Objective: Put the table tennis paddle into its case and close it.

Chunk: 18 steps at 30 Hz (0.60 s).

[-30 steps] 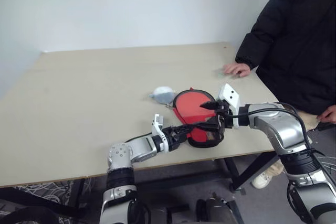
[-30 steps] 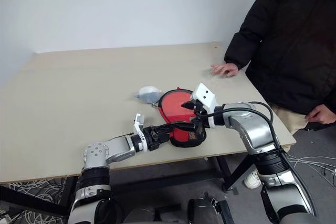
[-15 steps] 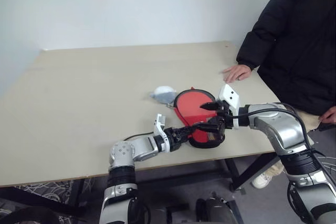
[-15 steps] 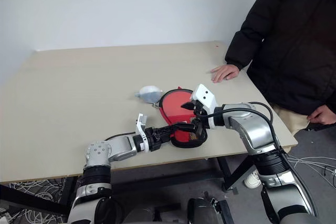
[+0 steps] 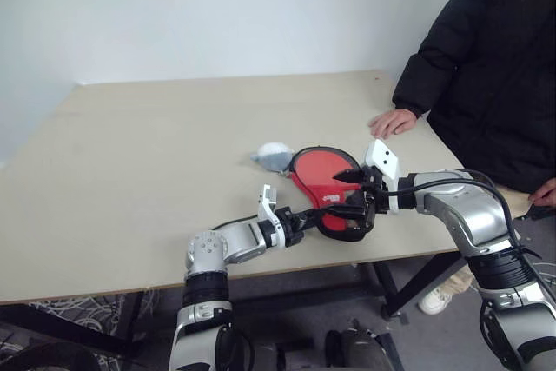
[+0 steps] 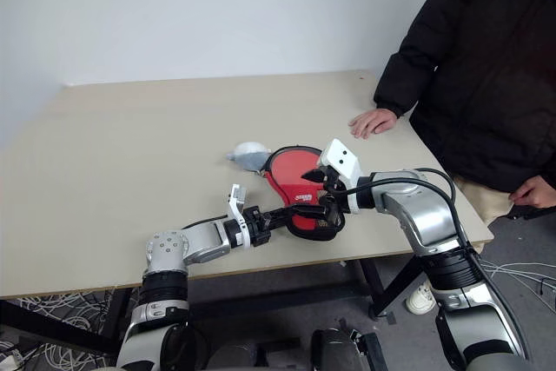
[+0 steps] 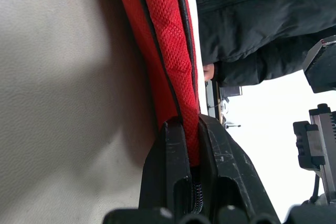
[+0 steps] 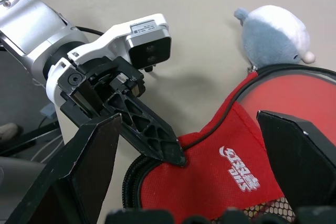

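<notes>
At the near edge of the pale surface [image 5: 130,171], the left tool [image 5: 306,215] reaches in from about 7 o'clock of the case [image 5: 326,187] and is pinched tight on the case's red fabric edge; the left wrist view shows the red cloth with its black piping clamped between the two black fingers [image 7: 173,166]. The case lies flat near the surface's near right part, red side up, with a small white logo [image 8: 239,165] and black mesh at its near end. Just at 3 o'clock of the case, the right tool [image 5: 352,193] stands with its jaws spread wide, both fingers reaching in over the case's middle and near part, holding nothing; in the right wrist view its fingers [image 8: 89,161] frame the red cloth without touching it. Inside the open rim, the table tennis paddle [image 8: 296,98] shows its smooth red face, lying in the case. At about 10 o'clock of the case, touching its far edge, sits a small grey-white lump [image 5: 273,156]. Further off at 1 o'clock, a person's hand [image 5: 393,121] rests on the surface's right edge, the black sleeve [image 5: 434,58] above it.
</notes>
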### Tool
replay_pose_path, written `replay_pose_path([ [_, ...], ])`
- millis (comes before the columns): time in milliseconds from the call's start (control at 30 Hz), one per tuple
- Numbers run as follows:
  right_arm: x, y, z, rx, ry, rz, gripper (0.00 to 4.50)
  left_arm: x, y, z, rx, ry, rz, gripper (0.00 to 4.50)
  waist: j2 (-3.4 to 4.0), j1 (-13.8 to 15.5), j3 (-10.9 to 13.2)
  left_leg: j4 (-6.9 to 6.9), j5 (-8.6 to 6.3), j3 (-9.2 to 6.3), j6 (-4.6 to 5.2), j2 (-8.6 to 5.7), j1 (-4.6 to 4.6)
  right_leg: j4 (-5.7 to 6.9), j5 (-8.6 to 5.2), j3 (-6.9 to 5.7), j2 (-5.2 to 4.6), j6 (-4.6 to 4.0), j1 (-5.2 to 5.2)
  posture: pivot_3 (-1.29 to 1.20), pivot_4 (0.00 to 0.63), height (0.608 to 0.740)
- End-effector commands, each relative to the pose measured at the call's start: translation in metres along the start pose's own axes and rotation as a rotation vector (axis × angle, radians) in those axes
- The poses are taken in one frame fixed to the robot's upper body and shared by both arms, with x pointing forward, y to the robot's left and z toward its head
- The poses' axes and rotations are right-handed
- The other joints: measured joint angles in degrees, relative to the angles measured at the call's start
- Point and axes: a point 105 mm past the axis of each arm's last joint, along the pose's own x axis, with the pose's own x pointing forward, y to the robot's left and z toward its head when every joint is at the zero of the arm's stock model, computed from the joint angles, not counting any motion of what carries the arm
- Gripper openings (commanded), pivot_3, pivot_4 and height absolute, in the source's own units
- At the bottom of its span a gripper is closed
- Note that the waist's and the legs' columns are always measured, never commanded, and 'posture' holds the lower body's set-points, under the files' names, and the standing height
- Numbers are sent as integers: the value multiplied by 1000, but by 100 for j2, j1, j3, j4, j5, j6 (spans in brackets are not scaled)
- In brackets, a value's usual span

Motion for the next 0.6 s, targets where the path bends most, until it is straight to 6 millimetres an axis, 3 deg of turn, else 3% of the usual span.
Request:
replay_pose_path([
  [33, -5, 0, 17, -54, -39, -7, 4500, -4, 15, -7, -18, 13, 71, 23, 0, -3, 0, 0, 1, 1, 0, 0, 0, 0, 0, 1, 0, 0, 0, 0, 0, 740],
  [233, -5, -2, 15, -52, -33, -14, 4500, -30, 11, -26, -3, 42, 66, 23, -1, -85, 0, -14, 6, 11, 14, 8, -2, 0, 0, 18, 12, 0, -15, 0, 0, 740],
  [433, -4, -3, 12, -43, -27, -21, 4500, -67, 16, -43, 16, 38, 101, 23, -1, -84, 0, -42, 7, 26, -48, 1, 4, -3, -29, 57, 58, -30, -32, 0, 0, 740],
  [600, -3, -5, 11, -40, -24, -22, 4500, -87, 15, -49, 32, 8, 117, 23, -2, -84, 0, -43, -8, 39, -71, 23, 14, -6, -44, 81, 97, -53, -36, 0, 0, 740],
])
